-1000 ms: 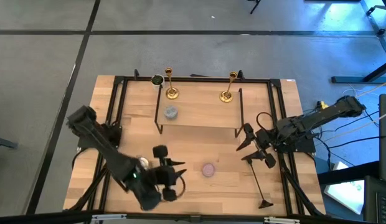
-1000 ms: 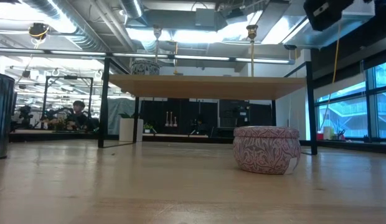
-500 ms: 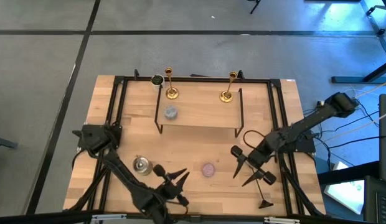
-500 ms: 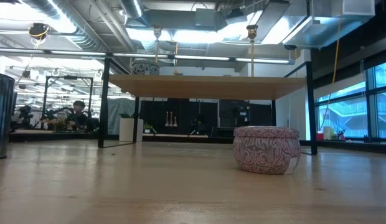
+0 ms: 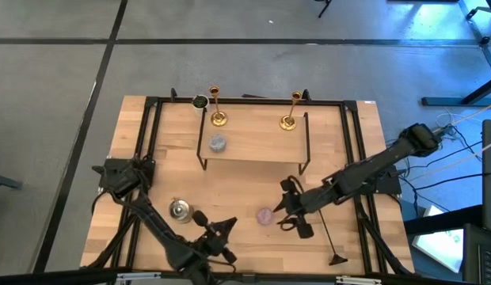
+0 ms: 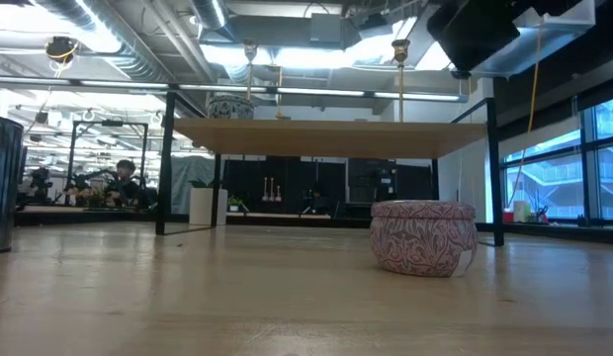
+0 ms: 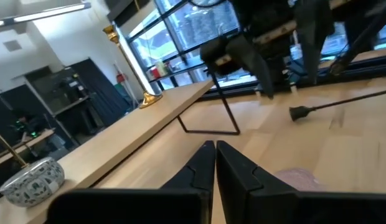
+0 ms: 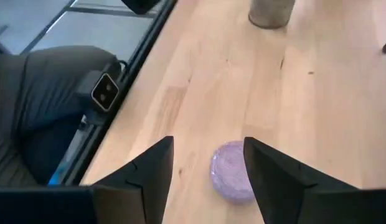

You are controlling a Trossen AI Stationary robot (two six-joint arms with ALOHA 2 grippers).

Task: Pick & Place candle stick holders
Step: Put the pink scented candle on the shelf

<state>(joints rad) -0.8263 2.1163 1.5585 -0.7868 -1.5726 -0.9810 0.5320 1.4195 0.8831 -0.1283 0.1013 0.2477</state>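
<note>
Right gripper (image 5: 282,212) advanced toward pink candle (image 5: 265,215); two candlesticks (image 5: 217,107).

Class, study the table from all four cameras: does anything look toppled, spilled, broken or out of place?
Nothing stands out. Both candle stick holders stand upright on the raised shelf. The pink candle and silver tin sit flat on the table. The right gripper hangs open near the pink candle; the left gripper is shut.

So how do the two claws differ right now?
The right claw is open, its fingers in the air just short of the small pink candle; the left claw is shut and holds nothing. The right claw reaches toward the table's middle, while the left claw sits near the table's front edge. Both are dark, with two fingers.
</note>
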